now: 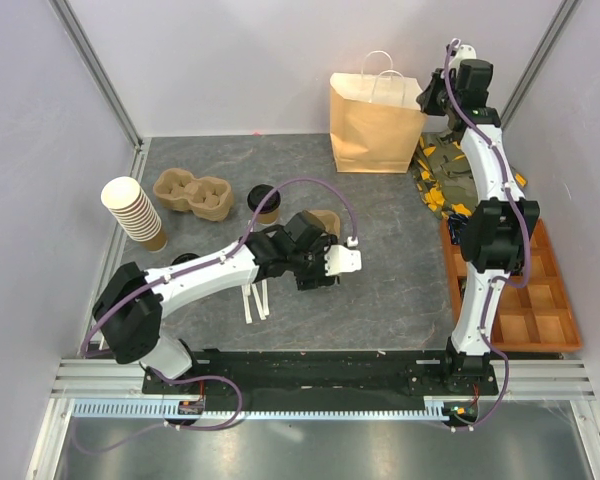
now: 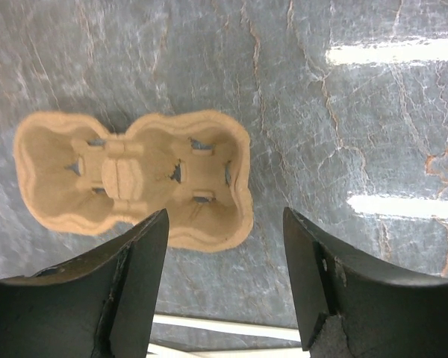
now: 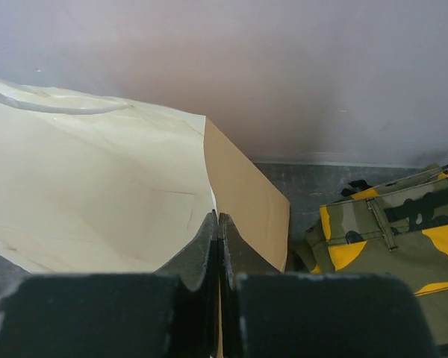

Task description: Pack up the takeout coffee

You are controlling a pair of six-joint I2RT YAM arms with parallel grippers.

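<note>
The takeout coffee (image 1: 264,203), a small brown cup with a black lid, stands on the table (image 1: 380,260) left of centre in the top view. It is just to the right of a pulp cup carrier (image 1: 193,195), and nothing holds it. The right gripper (image 3: 219,220) is at the upper right and fully closed. The rim of the paper bag (image 3: 97,194) runs down into the seam between its fingers, so it seems to pinch the bag's edge and hold the mouth open. The left gripper (image 2: 224,287) is wide open and empty. It hangs over a second cup carrier (image 2: 134,175) in the middle of the table, a little to the right of the coffee. I judge that the step now is to fetch the second cup carrier. To do it well, the left gripper should come to the carrier from above and take it by the rim. It should close gently so the carrier is not crushed, and carry it upright. The right gripper should not pull the thin paper while the carrier goes down, or the bag may tip.
</note>
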